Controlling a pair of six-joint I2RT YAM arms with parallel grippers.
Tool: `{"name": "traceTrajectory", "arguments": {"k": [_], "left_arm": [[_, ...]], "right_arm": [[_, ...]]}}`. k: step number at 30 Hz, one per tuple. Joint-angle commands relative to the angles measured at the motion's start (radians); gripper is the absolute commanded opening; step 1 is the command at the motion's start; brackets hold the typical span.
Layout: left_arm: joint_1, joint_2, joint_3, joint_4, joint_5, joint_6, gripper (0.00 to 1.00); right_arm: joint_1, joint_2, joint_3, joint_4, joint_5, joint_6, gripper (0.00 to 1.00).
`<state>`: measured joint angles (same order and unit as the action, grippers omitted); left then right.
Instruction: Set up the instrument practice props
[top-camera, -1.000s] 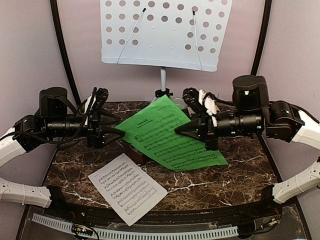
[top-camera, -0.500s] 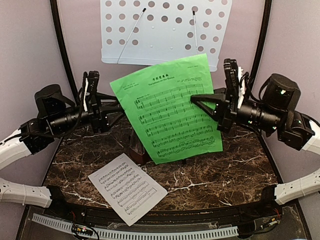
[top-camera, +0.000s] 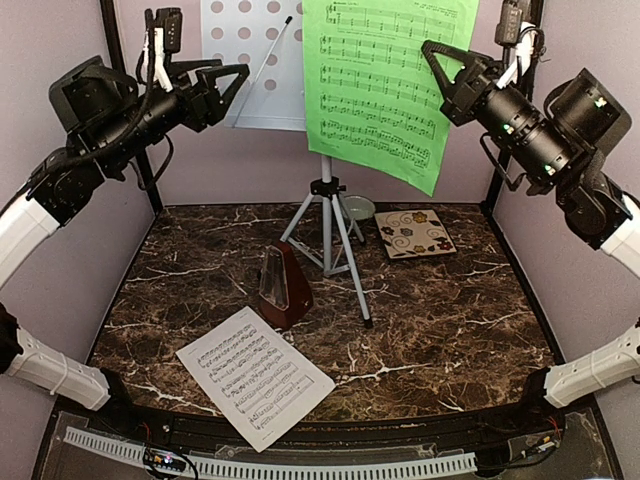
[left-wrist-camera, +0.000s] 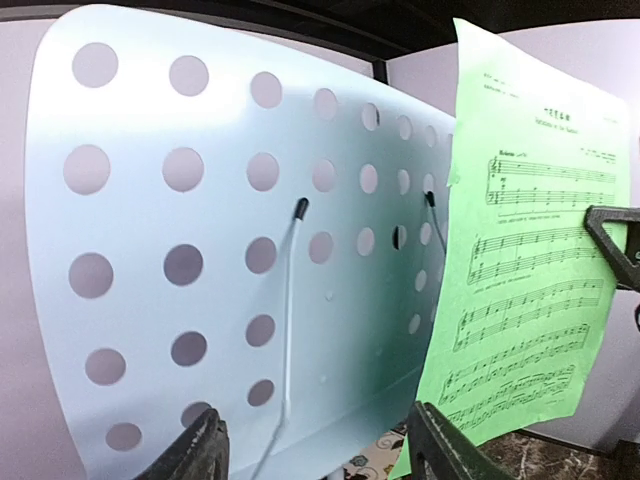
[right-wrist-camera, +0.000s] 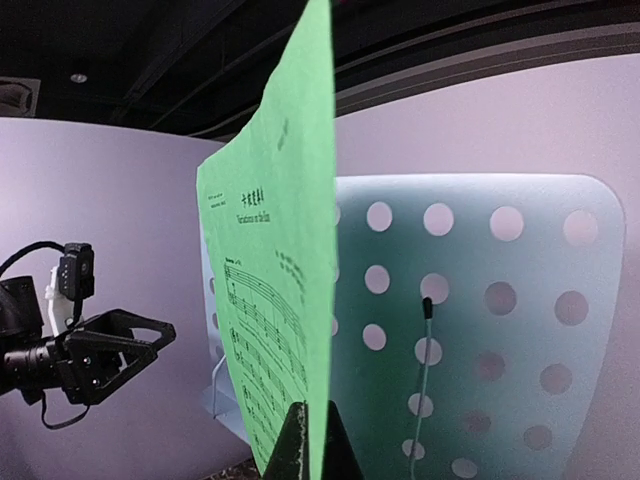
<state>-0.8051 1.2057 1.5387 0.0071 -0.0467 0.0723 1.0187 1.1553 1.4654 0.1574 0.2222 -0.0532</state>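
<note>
R end effector (top-camera: 432, 52) is clamped on the edge of the green music sheet (top-camera: 385, 80), up high. The sheet hangs beside it, in front of the white stand desk (top-camera: 245, 60). L end effector (top-camera: 238, 72) has its fingers apart w/ nothing between them; the desk is just ahead of it, the green sheet off to its R. Well below both I see, on the table (top-camera: 450, 320), the metronome (top-camera: 280, 290) upright beside the tripod legs (top-camera: 327, 225) and 1 white sheet (top-camera: 253, 375) flat nearby.

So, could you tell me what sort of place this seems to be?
Probably a robot lab cell staged as a music-practice corner: marble-patterned table, perforated music stand, metronome, green music sheet.
</note>
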Motion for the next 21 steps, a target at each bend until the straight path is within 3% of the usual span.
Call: {"name": "traceTrajectory", "arguments": {"k": [1, 9, 21], "left_arm": [[0.006, 0.110, 0.145, -0.085, -0.123, 0.077, 0.63], [0.010, 0.265, 0.354, -0.178, -0.190, 0.116, 0.63], [0.012, 0.257, 0.304, -0.060, -0.287, 0.108, 0.31]], "right_arm": [[-0.038, 0.033, 0.048, 0.135, 0.091, 0.014, 0.00], [-0.068, 0.107, 0.119, 0.199, 0.078, -0.002, 0.00], [-0.095, 0.175, 0.165, 0.225, 0.057, -0.019, 0.00]]}}
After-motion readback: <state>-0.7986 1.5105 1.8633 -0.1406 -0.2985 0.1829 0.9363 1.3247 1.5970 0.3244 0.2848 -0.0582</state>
